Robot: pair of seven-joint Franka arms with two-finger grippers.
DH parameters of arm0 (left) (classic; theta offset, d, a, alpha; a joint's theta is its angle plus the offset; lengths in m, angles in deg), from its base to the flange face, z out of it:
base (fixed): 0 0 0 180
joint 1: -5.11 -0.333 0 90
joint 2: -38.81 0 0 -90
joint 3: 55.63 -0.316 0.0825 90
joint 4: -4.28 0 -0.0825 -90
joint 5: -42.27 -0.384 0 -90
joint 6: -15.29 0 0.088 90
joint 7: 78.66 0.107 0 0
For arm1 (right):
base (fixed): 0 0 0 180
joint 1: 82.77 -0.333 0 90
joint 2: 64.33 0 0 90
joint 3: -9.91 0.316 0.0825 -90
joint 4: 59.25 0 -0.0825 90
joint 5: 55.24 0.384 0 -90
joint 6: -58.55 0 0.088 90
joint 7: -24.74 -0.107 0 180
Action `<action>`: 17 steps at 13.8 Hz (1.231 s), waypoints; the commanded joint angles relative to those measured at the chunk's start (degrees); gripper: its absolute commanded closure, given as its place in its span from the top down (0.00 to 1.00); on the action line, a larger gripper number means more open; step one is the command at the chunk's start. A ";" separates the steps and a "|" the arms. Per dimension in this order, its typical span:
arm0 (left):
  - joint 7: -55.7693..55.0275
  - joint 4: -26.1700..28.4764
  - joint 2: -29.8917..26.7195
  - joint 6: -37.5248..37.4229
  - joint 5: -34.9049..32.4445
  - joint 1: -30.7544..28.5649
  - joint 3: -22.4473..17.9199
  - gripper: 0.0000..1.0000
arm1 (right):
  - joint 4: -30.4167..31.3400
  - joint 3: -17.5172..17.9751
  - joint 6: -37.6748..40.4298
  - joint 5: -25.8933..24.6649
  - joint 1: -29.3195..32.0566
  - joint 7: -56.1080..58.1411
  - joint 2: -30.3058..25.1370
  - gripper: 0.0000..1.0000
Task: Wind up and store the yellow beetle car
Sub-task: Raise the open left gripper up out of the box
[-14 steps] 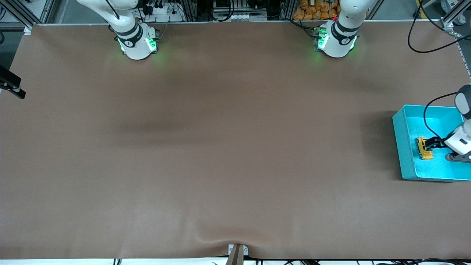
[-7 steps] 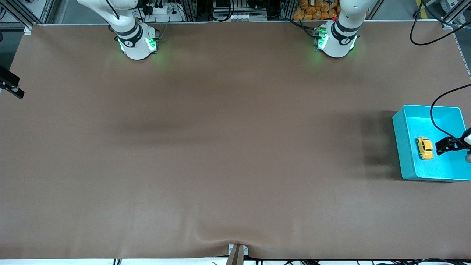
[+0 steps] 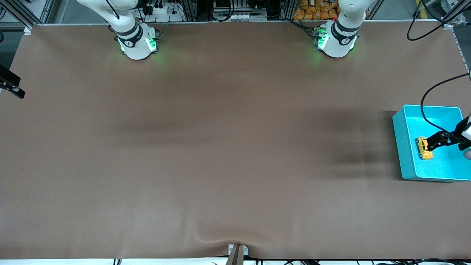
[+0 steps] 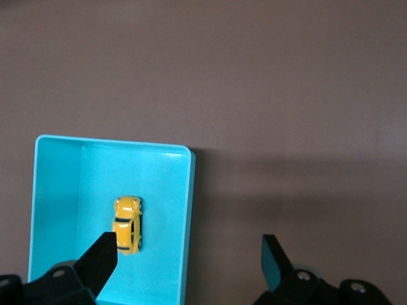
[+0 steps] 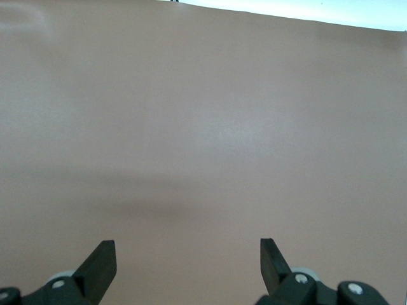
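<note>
The yellow beetle car (image 3: 425, 154) lies on the floor of the turquoise bin (image 3: 403, 154) at the left arm's end of the table. My left gripper (image 3: 433, 142) hangs high over the bin, open and holding nothing. In the left wrist view the car (image 4: 128, 223) sits free inside the bin (image 4: 114, 141), well below the gripper (image 4: 191, 254), whose fingers straddle the bin's wall. My right gripper (image 5: 187, 254) is open over bare brown table and just shows at the left edge of the front view.
A black cable (image 3: 427, 106) loops from the left arm over the bin. My black right gripper juts in at the right arm's end of the table. A small bracket (image 3: 237, 252) sits at the table edge nearest the front camera.
The left gripper has lifted up out of the bin and away from the car. The car stays where it lay. The right arm has not moved.
</note>
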 commanded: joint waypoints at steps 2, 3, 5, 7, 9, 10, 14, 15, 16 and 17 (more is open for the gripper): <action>-6.83 0.88 -5.72 -5.53 2.03 10.16 -5.61 1.00 | -0.56 -0.15 0.73 0.04 -0.54 -0.73 -0.03 1.00; -8.51 0.88 -7.38 -7.72 2.90 12.88 -6.75 1.00 | -0.47 -0.15 0.82 0.04 -0.63 -0.91 -0.03 1.00; -10.97 0.62 -10.29 -11.25 4.75 18.16 -9.38 1.00 | -0.38 -0.06 1.69 0.21 -0.98 -1.52 -0.03 1.00; -10.90 0.53 -12.58 -14.06 7.30 20.63 -10.62 1.00 | -0.30 0.03 1.96 1.44 -1.42 -5.03 0.14 1.00; -11.16 -0.08 -14.07 -16.96 7.92 22.39 -10.54 1.00 | -0.12 0.03 3.53 1.62 -1.77 -5.31 0.23 1.00; -11.25 -2.00 -14.17 -19.15 8.71 23.27 -10.89 1.00 | -0.03 -0.06 3.98 2.32 -1.77 -5.66 0.23 1.00; -11.33 -7.82 -13.82 -26.90 9.77 28.28 -14.49 1.00 | -0.03 -0.06 6.26 3.29 -2.12 -9.36 1.11 1.00; -11.33 -7.91 -14.08 -27.60 9.77 29.68 -15.71 1.00 | 0.58 0.02 6.70 3.29 -2.12 -9.18 1.11 1.00; -11.33 -7.99 -14.25 -28.48 9.77 31.78 -17.12 1.00 | 1.02 0.03 6.71 3.29 -2.21 -9.18 1.02 1.00; -11.33 -8.52 -15.30 -29.18 9.77 33.63 -18.61 1.00 | 1.02 0.03 6.62 3.29 -2.56 -9.35 1.11 1.00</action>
